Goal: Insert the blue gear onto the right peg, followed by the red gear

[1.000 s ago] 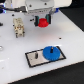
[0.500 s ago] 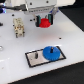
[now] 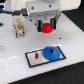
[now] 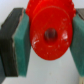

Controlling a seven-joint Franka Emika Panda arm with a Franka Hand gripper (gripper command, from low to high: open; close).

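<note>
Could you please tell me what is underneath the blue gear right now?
The blue gear lies on the grey plate, toward the exterior view's right. A dark spot shows at its centre, likely the right peg; the plate surface beneath it is covered. The other peg stands bare beside it.

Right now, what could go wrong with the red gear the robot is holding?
The tool holds the red gear only by its hub, between two pads, so it might slip or tilt. The blue gear already sits on the plate; if the red gear's hole misses that peg, it could bump the blue gear.
</note>
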